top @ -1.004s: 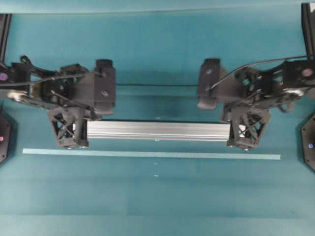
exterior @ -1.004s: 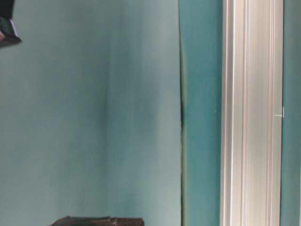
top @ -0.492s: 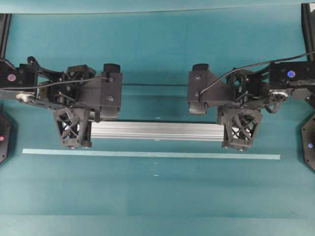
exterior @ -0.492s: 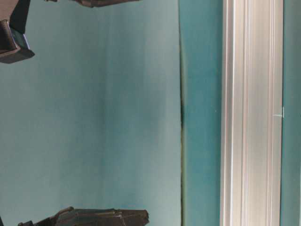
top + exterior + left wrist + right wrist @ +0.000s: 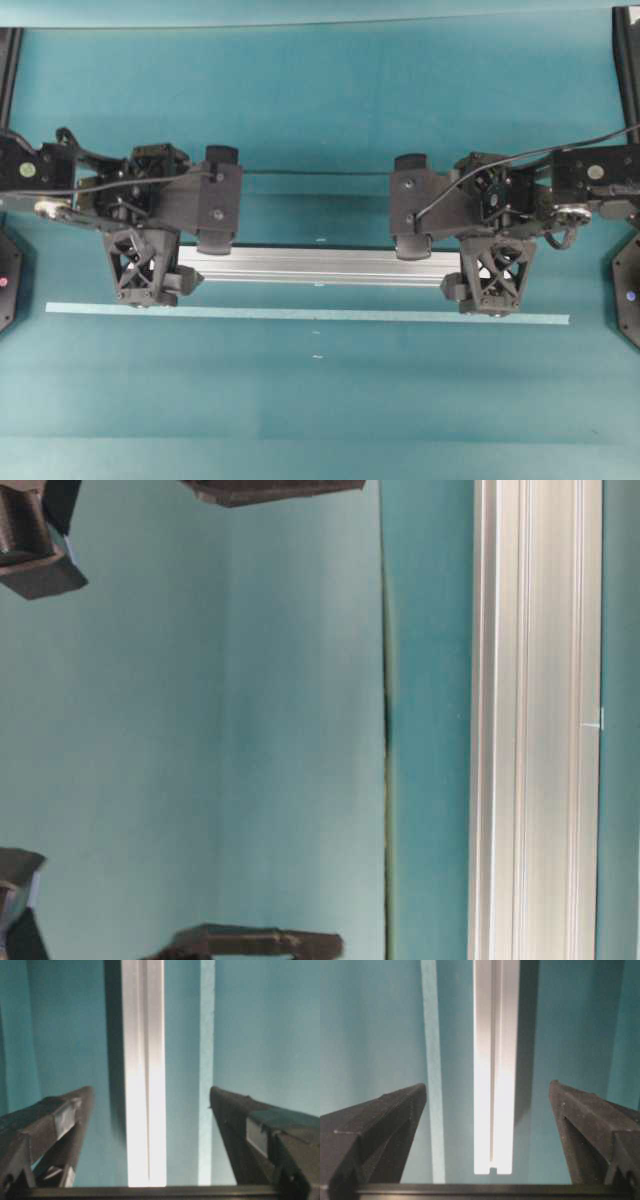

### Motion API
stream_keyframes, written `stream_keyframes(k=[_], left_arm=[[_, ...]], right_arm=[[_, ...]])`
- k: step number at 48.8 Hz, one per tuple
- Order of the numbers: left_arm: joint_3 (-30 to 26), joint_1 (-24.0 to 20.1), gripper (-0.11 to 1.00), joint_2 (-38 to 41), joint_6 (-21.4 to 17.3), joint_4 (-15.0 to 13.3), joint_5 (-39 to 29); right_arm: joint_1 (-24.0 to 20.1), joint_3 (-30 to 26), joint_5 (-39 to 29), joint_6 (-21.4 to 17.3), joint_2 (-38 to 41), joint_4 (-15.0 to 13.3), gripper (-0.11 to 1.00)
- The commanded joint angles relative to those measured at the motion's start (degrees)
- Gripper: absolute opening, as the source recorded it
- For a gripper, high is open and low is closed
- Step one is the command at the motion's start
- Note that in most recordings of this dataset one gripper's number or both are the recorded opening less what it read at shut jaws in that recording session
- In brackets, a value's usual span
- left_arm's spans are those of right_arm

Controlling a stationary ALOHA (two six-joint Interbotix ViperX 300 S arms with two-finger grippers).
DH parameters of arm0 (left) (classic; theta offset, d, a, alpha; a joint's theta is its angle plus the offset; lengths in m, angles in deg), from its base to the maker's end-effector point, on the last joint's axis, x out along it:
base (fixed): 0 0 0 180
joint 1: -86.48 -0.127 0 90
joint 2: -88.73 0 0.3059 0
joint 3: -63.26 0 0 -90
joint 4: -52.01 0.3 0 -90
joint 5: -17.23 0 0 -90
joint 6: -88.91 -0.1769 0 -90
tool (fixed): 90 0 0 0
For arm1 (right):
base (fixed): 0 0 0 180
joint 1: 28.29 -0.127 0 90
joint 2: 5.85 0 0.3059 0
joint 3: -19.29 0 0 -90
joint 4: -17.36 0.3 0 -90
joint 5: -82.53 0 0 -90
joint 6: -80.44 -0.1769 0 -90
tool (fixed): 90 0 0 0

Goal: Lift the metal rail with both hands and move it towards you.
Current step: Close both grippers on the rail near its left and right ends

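Leftmost in the overhead view, the left gripper (image 5: 148, 270) stands over the left end of the metal rail (image 5: 318, 266), its lattice fingers pointing at the near edge of the teal table (image 5: 320, 400). Its own camera shows the two fingers (image 5: 55, 1120) spread wide, one on each side of the rail, with clear teal gaps between pads and metal, so nothing is clamped. Moving rightward, the rail lies flat on the table, running straight across the middle of the view, silver with lengthwise grooves. Just beside it, on the near side and parallel to it, lies a thin pale tape strip (image 5: 308, 315), longer than the rail and apart from it. At the rail's right end the right gripper (image 5: 495, 278) stands over it in the same way, a black cable (image 5: 520, 158) trailing back over its arm. The right wrist view shows its fingers (image 5: 380, 1125) likewise spread wide on both sides of the rail, not touching it.
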Motion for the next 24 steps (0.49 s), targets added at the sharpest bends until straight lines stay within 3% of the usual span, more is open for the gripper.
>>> stream_keyframes(k=[1, 15, 24], left_arm=[[0.6, -0.2, 0.97, -1.0, 0.0, 0.2, 2.1], [3.3, -1.3, 0.98, 0.1, 0.0, 0.3, 5.5], [6.0, -1.8, 0.98, 2.3, 0.4, 0.3, 10.0]], right_arm=[[-0.1, -0.1, 1.0, 0.1, -0.1, -0.4, 0.99], [0.0, 2.0, 2.9, -0.1, 0.3, -0.9, 1.0], [0.0, 5.2, 8.3, -0.2, 1.2, -0.9, 1.0]])
